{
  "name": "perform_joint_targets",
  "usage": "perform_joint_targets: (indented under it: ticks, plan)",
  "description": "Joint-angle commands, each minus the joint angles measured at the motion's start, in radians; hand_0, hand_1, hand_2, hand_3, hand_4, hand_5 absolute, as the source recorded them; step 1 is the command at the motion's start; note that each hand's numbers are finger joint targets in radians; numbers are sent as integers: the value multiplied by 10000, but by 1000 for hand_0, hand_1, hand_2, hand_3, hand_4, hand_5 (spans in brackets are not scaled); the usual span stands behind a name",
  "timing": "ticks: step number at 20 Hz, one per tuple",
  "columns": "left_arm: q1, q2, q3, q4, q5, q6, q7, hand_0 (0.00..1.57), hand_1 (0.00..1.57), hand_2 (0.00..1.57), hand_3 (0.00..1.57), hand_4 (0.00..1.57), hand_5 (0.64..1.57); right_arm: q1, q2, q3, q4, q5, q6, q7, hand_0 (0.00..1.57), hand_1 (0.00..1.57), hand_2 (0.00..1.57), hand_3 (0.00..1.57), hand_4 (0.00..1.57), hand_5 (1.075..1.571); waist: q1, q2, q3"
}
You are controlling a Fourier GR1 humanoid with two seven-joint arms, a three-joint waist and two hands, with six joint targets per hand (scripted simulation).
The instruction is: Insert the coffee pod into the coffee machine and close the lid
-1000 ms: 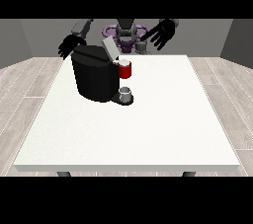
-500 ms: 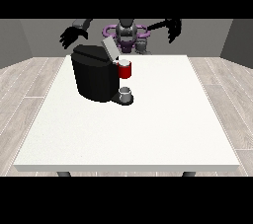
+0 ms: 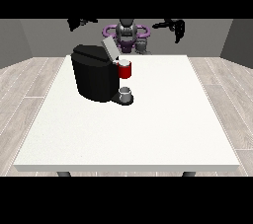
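- Standing across the bench (image 3: pixel 148 139) from the robot, I am looking at the black coffee machine (image 3: pixel 94 77) sitting on the back-left part of the white top, close in front of the robot's body.
- The machine's grey lid (image 3: pixel 108 48) is tilting up and back, so the top is lying open.
- The coffee pod (image 3: pixel 125 63), a small pale thing, appears to be sitting on top of the red holder (image 3: pixel 125 71) at the machine's front; whether it is fully seated I cannot tell.
- A small grey cup (image 3: pixel 126 93) is standing on the machine's base just beneath the red holder.
- The robot hand at the view's left (image 3: pixel 81 22) is hanging high behind the machine, well apart from it; how its fingers are lying I cannot tell.
- The robot hand at the view's right (image 3: pixel 177 28) is also hanging high and far from the machine, holding nothing, its fingers drooping down in a relaxed way.
- Judging from this, the pod step is looking done or nearly so, and closing the lid is the step in hand.
- The next move is calling for one robot hand to come down behind the raised lid and press it forward and down over the pod, without knocking the cup.
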Motion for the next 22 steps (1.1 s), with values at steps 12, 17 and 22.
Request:
perform_joint_targets:
  ticks: [12,17,22]
  plan:
    - [1553,-354,-570,-2598,1265,-578,459,0,0,0,0,0,1571,-1955,-13,715,-222,747,210,521,0,0,0,0,215,1571,1130,1091,5]
    - [2251,-708,-784,-3738,1740,-268,950,0,0,0,0,0,1571,-1698,132,651,78,396,799,27,0,0,0,0,0,1571,909,1477,6]
    - [2652,-573,-1507,-4891,1978,99,1479,0,0,0,0,0,1571,-2799,-296,-13,899,-74,1363,267,0,0,0,0,0,1571,890,2002,6]
